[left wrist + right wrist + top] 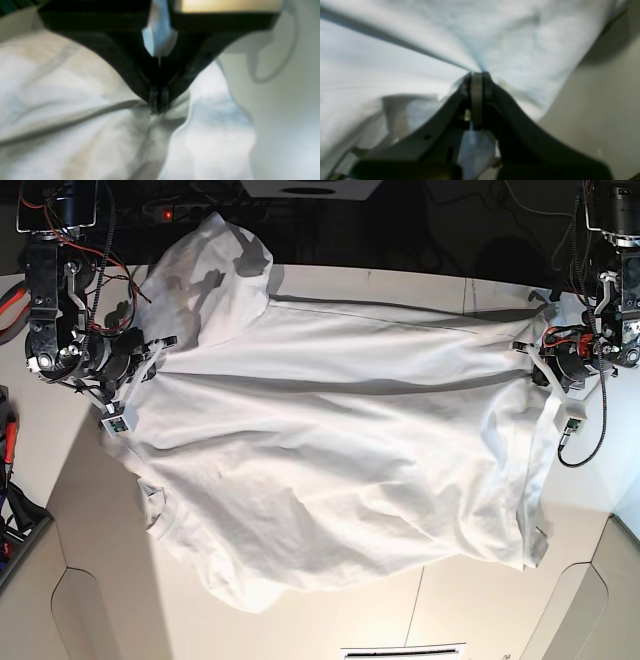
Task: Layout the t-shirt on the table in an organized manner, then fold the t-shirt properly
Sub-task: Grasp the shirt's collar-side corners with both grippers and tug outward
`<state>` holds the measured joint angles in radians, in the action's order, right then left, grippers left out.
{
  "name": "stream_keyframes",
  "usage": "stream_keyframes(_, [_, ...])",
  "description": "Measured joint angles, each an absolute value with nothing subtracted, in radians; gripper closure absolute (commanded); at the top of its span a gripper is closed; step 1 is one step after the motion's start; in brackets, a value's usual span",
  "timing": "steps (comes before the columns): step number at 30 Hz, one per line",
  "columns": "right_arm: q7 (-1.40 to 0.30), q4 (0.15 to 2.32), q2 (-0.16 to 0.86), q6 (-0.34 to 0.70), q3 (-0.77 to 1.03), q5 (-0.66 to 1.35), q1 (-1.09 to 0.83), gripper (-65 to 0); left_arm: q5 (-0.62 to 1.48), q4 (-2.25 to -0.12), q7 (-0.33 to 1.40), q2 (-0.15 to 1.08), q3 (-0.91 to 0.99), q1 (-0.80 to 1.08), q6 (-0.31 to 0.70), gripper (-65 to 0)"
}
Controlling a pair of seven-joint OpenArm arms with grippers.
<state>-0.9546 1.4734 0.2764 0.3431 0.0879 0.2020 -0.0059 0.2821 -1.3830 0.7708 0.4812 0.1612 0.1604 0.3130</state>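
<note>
Both wrist views are blurry. The shirt (330, 450) covers much of the counter (90, 510), and its far left part hangs past the counter's far edge into the dark. The left gripper (159, 103) tips sink into bunched cloth. The right gripper (477, 77) tips are half hidden by cloth too. Both arms are cut off at the top.

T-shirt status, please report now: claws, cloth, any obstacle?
Left claw shut on t-shirt. Right claw shut on it too. Shirt stretched between them over table, wrinkled. No obstacle seen.
</note>
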Motion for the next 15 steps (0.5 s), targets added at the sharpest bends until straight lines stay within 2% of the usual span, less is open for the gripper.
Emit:
stream_keyframes(3, [-0.955,1.473,0.274,0.344,0.088,0.21,-0.006,0.0,0.241,-1.383,0.757,0.479,0.158,0.159,0.268,0.0])
stream_keyframes(6, [-0.955,1.473,0.274,0.344,0.088,0.21,-0.006,0.0,0.234,-1.383,0.746,0.479,0.158,0.16,0.267,0.0])
stream_keyframes(11, [-0.955,1.473,0.274,0.344,0.088,0.209,-0.006,0.0,0.253,-1.424,0.767,0.482,0.158,0.166,0.329,0.0])
stream_keyframes(15, [-0.955,1.473,0.274,0.344,0.088,0.209,-0.006,0.0,0.271,-1.485,0.796,0.482,0.158,0.178,0.34,0.0])
